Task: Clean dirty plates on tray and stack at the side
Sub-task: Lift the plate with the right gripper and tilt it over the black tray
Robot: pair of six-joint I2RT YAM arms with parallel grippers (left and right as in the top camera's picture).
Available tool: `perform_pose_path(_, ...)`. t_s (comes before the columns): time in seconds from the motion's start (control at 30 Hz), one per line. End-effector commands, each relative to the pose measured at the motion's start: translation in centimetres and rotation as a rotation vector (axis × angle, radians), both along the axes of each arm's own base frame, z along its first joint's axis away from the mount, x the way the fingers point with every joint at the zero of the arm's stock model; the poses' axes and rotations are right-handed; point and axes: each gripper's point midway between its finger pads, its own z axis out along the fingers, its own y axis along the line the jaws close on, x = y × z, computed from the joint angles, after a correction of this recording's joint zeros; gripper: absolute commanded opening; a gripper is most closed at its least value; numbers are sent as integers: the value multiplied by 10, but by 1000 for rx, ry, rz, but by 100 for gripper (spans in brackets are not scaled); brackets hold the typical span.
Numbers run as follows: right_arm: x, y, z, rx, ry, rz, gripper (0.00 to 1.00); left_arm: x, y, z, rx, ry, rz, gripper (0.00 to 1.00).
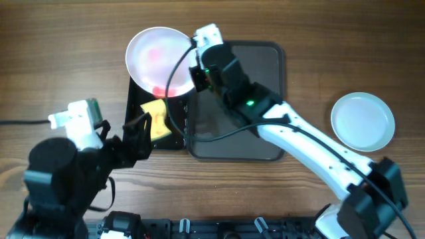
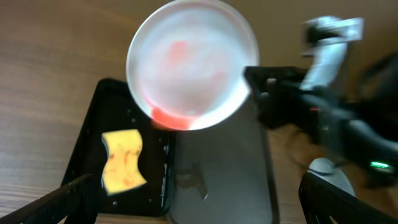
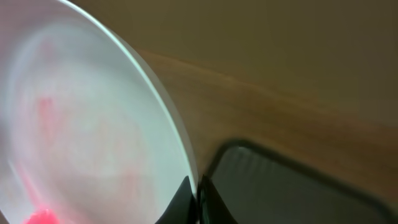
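Observation:
A white plate (image 1: 158,58) smeared red hangs tilted over the black tub, and my right gripper (image 1: 194,65) is shut on its right rim. In the right wrist view the plate (image 3: 81,124) fills the left, with the gripper (image 3: 196,200) pinching its edge. The left wrist view shows the same plate (image 2: 193,65), red pooled at its lower rim. My left gripper (image 1: 143,136) stands open just left of a yellow sponge (image 1: 157,119), holding nothing. The dark tray (image 1: 265,63) lies under the right arm. A pale blue plate (image 1: 362,121) rests on the table at the right.
The glossy black tub (image 1: 136,106) with the stained sponge (image 2: 123,160) sits against the tray's (image 2: 224,174) left side. The right arm (image 1: 299,136) crosses the tray diagonally. Bare wooden table lies around them.

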Motion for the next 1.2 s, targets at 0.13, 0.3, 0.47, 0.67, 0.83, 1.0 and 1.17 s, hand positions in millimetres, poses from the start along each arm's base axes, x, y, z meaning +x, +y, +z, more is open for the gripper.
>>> perform_pose_path(0.13,10,1,23,-299,-244,18,4,-6,-1,7,-22,-17,-5,100)
perform_pose_path(0.3,1,7,33,-417,-322,5,4,-6,-1,7,-22,-17,-5,100)
perform_pose_path(0.47,-3,6,51,-495,-404,-56,4,-6,-1,7,-22,-15,-5,100)
perform_pose_path(0.67,-8,9,75,-532,-497,-105,4,-6,-1,7,-22,-15,-5,100)
perform_pose_path(0.83,-11,11,88,-550,-545,-119,4,-6,-1,7,-22,-15,-5,100)
perform_pose_path(1.0,-15,12,98,-573,-582,-141,4,-6,-1,7,-22,-15,-5,100)
perform_pose_path(1.17,-20,16,102,-576,-597,-143,4,-6,-1,7,-22,-15,-5,100)
